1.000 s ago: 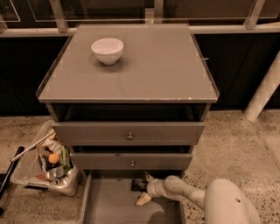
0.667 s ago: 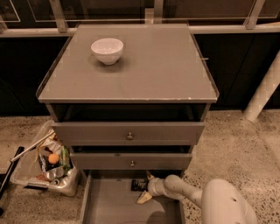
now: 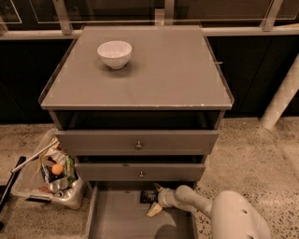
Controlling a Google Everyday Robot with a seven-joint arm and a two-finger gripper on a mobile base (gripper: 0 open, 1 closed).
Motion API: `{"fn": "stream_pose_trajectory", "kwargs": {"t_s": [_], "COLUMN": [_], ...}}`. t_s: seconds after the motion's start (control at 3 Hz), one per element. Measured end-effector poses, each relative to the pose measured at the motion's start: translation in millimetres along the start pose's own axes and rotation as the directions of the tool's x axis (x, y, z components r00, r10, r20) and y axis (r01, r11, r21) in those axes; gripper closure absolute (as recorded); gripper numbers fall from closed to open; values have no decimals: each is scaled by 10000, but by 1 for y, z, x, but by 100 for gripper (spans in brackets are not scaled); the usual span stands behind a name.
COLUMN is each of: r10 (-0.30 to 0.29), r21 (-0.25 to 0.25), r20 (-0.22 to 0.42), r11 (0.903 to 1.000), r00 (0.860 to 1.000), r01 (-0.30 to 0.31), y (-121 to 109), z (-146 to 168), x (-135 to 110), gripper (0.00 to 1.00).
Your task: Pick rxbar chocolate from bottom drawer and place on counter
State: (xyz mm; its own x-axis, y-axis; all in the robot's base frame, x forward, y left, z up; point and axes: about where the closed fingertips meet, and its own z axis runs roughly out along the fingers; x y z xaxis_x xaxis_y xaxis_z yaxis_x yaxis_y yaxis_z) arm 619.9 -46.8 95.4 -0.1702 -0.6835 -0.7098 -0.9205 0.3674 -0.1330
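the pale pincer gapes open over the smooth grey bottom drawer, with the flat black rxbar chocolate just beside its tips.

Setting: indoor robot test bay, lab-like rather than domestic. Evidence: a free-standing grey drawer cabinet stands on a speckled stone-chip floor. A dark glazed partition with metal rails runs behind it. A white column stands at right, and a clear plastic bin of mixed clutter sits on the floor at left. The gripper sits in the open bottom drawer, fingers apart.
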Motion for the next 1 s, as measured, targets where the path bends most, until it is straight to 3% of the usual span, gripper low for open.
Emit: {"fn": "stream_pose_trajectory", "kwargs": {"t_s": [1.0], "r10": [0], "r21": [-1], "r20": [0], "r11": [10000], "r00": [10000], "r01": [0], "y": [-1], "z": [-4], "x": [-4], "gripper": [88]}}
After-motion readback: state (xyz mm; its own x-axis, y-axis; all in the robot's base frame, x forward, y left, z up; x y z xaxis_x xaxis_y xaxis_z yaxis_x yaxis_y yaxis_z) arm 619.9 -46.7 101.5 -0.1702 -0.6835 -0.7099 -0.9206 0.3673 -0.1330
